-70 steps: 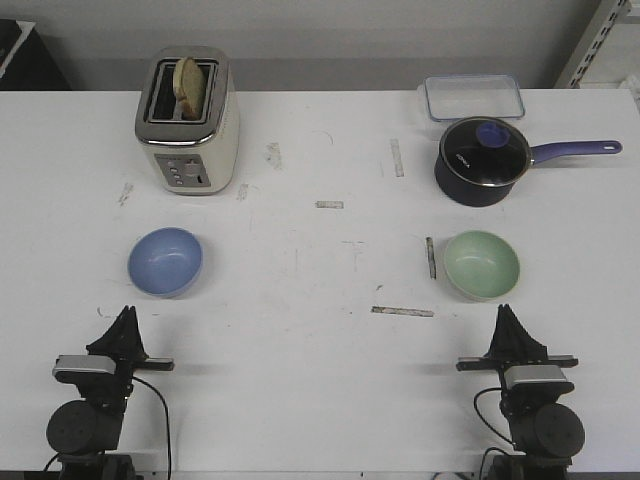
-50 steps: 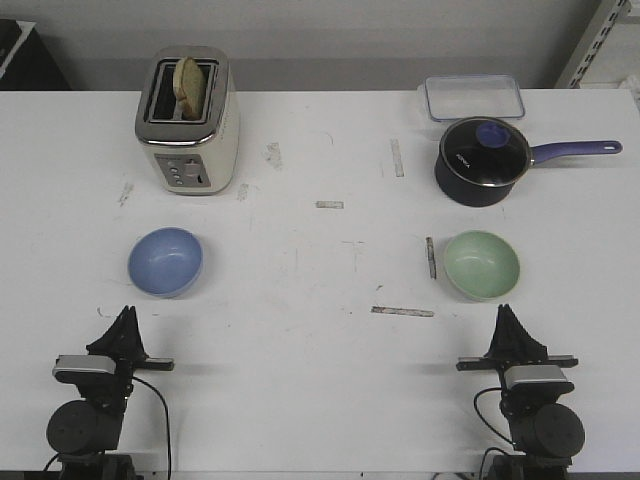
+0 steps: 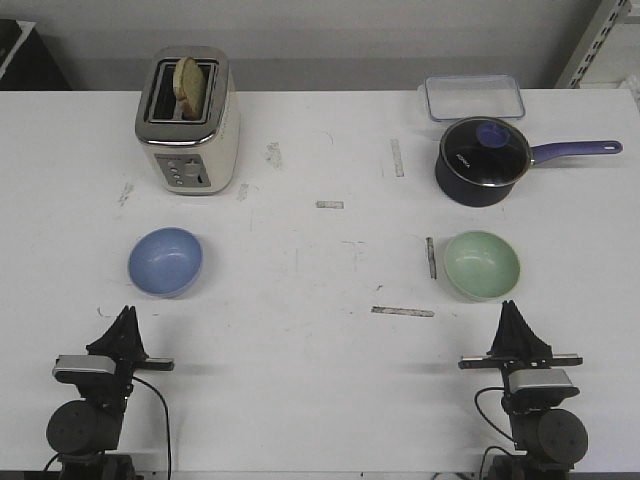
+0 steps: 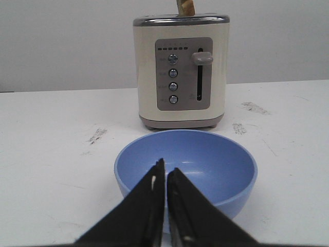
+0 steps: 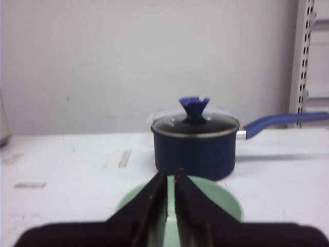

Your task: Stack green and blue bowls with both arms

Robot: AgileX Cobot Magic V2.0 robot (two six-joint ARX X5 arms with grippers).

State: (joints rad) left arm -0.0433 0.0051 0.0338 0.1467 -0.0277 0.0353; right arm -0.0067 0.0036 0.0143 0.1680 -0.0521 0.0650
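The blue bowl sits upright on the white table at the left, and the green bowl sits upright at the right. My left gripper is shut and empty, just short of the blue bowl on the near side. In the left wrist view the gripper points at the blue bowl. My right gripper is shut and empty, just short of the green bowl. In the right wrist view the gripper points at the green bowl.
A cream toaster with bread in it stands at the back left, behind the blue bowl. A dark blue lidded saucepan with its handle pointing right stands behind the green bowl, and a clear lidded box lies behind the saucepan.
My right arm has shifted slightly upward. The left arm and both bowls have not moved.
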